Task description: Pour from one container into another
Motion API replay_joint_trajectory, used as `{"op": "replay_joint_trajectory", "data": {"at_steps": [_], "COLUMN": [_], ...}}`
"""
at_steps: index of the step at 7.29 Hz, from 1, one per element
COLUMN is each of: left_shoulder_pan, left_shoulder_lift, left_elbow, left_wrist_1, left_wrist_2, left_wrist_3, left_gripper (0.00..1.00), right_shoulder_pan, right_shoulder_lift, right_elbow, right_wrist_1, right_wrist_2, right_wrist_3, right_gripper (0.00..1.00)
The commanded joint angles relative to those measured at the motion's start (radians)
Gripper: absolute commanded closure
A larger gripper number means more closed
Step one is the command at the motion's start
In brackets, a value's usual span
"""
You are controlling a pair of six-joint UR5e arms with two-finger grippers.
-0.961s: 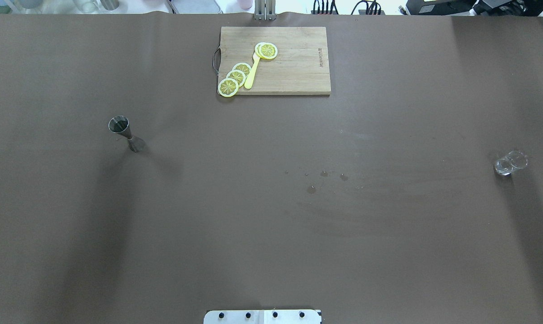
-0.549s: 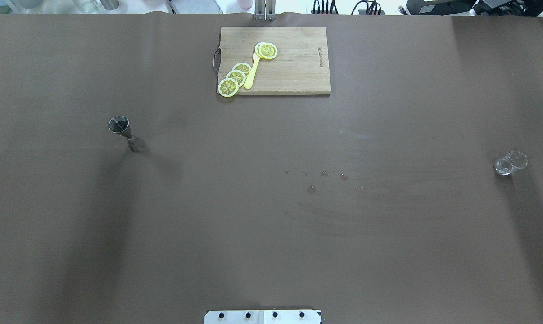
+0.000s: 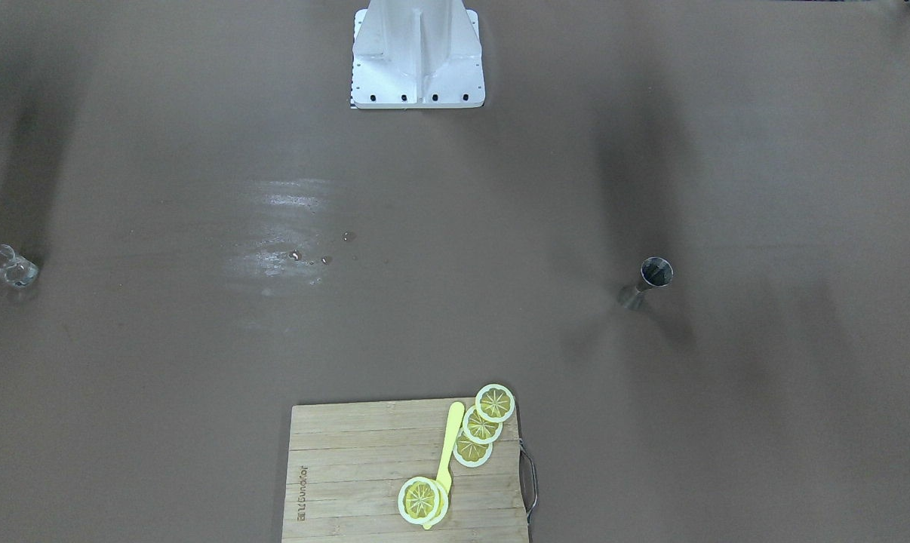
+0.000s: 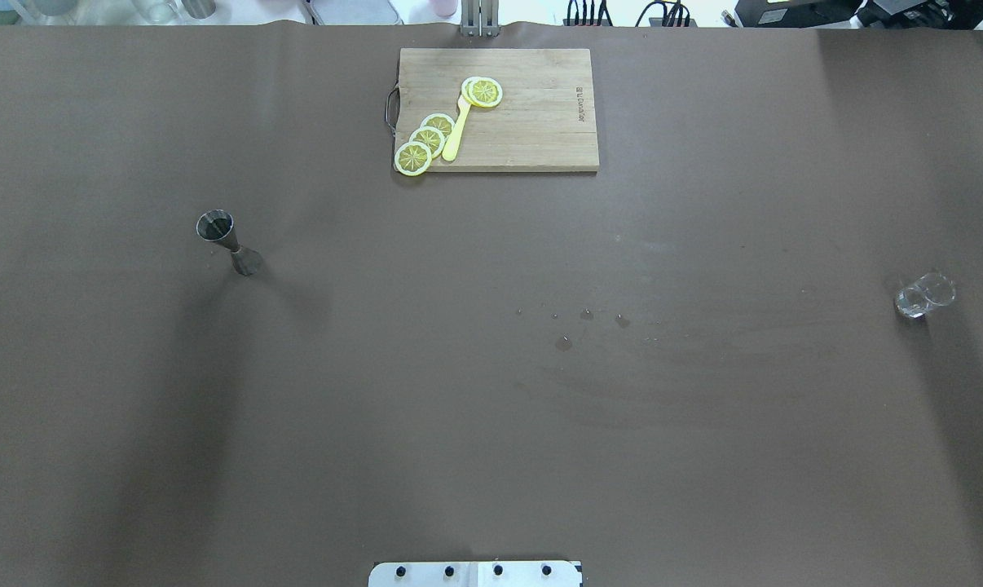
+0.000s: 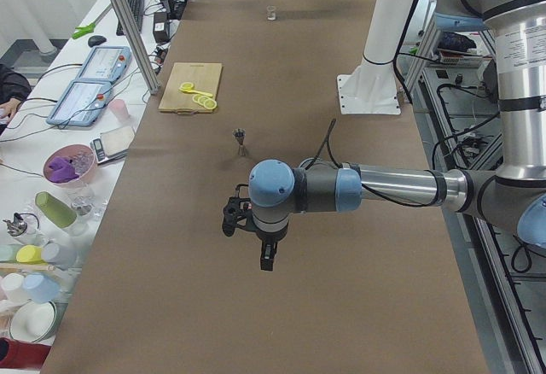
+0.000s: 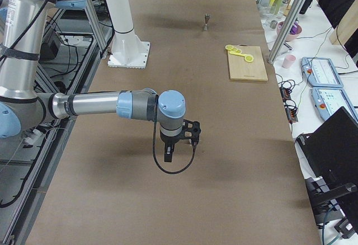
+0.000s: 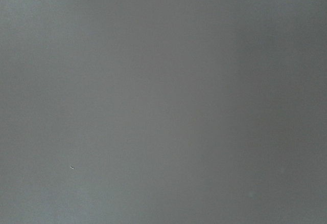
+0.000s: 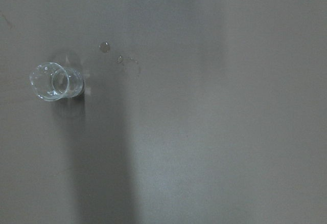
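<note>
Left gripper (image 5: 266, 259): hovers over bare table (image 4: 459, 424); whether its fingers are apart or together cannot be told.
Right gripper (image 6: 167, 155): aloft, holding nothing visible; finger spread cannot be told.
Droplets (image 4: 586, 316): mid-table.
Jigger (image 4: 229, 241): upright, left side.
Glass (image 4: 924, 295): upright, right side, well apart from jigger.
Board (image 4: 532, 122): far edge, bearing lemon slices (image 4: 426, 140).

I catalogued: left arm (image 5: 392, 188) and right arm (image 6: 92, 104), silver tubes, pale-blue joint caps (image 5: 271, 186), black cable (image 6: 155, 150) at each wrist; left gripper (image 5: 266, 254), right gripper (image 6: 168, 153), black; white base (image 3: 417, 45), dark screws (image 3: 404, 97).
</note>
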Motion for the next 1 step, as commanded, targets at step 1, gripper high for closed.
{"op": "replay_joint_trajectory", "data": {"at_steps": [1], "left_shoulder_pan": [0.0], "left_shoulder_lift": [0.001], "left_elbow": [0.0], "left_wrist_1": [0.001], "left_wrist_2": [0.0], "left_wrist_3": [0.0], "left_gripper": [0.02], "right_shoulder_pan": [0.0], "right_shoulder_lift": [0.0], "right_elbow": [-0.003], "right_wrist_1": [0.0], "right_wrist_2": [0.0], "right_wrist_3": [0.0], "right_gripper": [0.0]}}
